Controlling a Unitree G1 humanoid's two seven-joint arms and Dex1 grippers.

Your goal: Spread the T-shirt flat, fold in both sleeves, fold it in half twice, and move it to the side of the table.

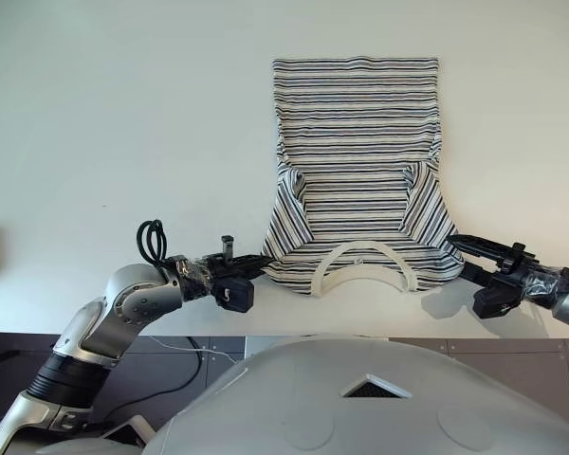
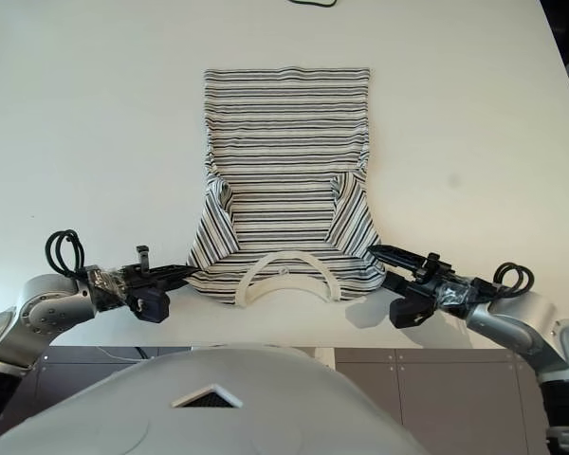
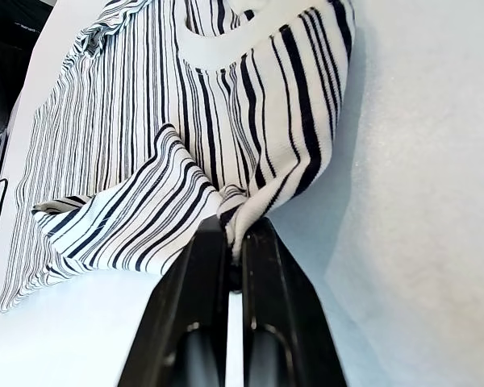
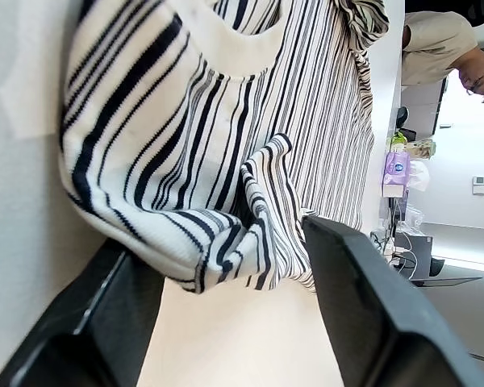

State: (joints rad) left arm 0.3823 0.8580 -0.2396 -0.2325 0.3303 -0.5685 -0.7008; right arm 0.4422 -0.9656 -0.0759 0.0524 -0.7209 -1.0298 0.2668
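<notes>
At the counter's (image 1: 123,142) near edge, the left pincer (image 1: 256,261) is pinched tight on the left shoulder corner of the striped T-shirt (image 1: 360,161), with a fold of cloth caught between its fingers (image 3: 206,266). The T-shirt lies flat near the middle of the counter, both sleeves folded in over the chest, its white collar toward the near edge and its hem toward the far edge. The right pincer (image 1: 460,245) stands wide apart around the right shoulder corner, the cloth bunched between its fingers (image 4: 347,274) but not clamped.
</notes>
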